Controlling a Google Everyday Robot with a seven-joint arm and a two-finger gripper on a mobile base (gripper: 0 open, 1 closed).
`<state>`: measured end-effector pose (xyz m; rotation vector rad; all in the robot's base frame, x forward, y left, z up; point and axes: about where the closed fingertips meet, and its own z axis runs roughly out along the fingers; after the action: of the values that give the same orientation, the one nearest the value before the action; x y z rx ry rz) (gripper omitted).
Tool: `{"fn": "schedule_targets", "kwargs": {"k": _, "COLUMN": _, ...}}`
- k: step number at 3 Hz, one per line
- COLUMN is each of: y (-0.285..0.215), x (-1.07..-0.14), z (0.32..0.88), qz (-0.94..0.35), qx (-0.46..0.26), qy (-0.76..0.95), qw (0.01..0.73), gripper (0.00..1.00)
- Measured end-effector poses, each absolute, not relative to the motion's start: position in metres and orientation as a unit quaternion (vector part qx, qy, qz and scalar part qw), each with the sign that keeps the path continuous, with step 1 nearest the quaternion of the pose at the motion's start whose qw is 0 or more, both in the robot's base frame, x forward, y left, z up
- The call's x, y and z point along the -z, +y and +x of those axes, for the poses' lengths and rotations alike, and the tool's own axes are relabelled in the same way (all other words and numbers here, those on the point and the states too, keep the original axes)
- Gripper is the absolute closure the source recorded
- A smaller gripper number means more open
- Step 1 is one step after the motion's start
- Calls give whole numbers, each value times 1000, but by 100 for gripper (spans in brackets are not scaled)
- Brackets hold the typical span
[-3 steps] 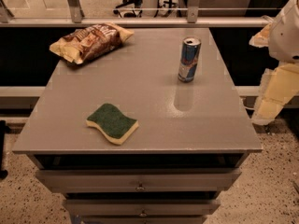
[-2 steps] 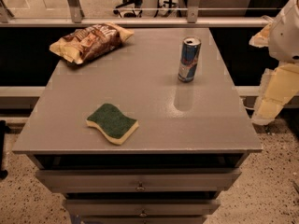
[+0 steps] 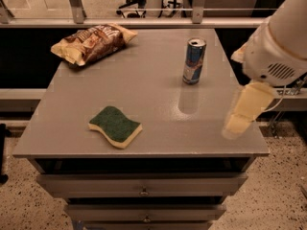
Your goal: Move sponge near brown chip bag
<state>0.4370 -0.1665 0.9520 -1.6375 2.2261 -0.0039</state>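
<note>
Gripper (image 3: 242, 110) is hanging at the right front corner of the grey table (image 3: 148, 87), below the bulky white arm housing (image 3: 278, 49) that is reaching in from the upper right. It is showing up pale yellow and smeared, its lower end sitting over the table's edge. It is spread wide. It is touching none of the objects.

Sponge (image 3: 115, 126) is lying flat on the left front part of the tabletop, dark green side up, pale yellow foam showing along its near edge. It is sitting well apart from the gripper, with bare tabletop between them.

Brown chip bag (image 3: 91, 42) is lying crumpled at the far left corner, its long side running along the back edge. Sponge and bag are lying well apart, on the same side of the table.

Blue and silver drink can (image 3: 194, 61) is standing upright toward the far right, casting a dull reflection on the surface in front of it.

Drawer fronts (image 3: 144, 191) are showing under the tabletop. Speckled floor (image 3: 278, 200) is lying beyond.
</note>
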Motion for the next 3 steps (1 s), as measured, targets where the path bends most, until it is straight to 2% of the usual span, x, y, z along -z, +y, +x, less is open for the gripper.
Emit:
{"fn": "schedule_targets", "kwargs": {"k": 2, "y": -40, "x": -920, "z": 429, "qz": -569, "qx": -77, "qy": 785, "qw": 233, "gripper": 0}}
{"fn": "schedule_targets", "kwargs": {"k": 3, "y": -24, "x": -924, "z": 427, "qz": -566, "qx": -81, "qy": 784, "qw": 242, "gripper": 0}}
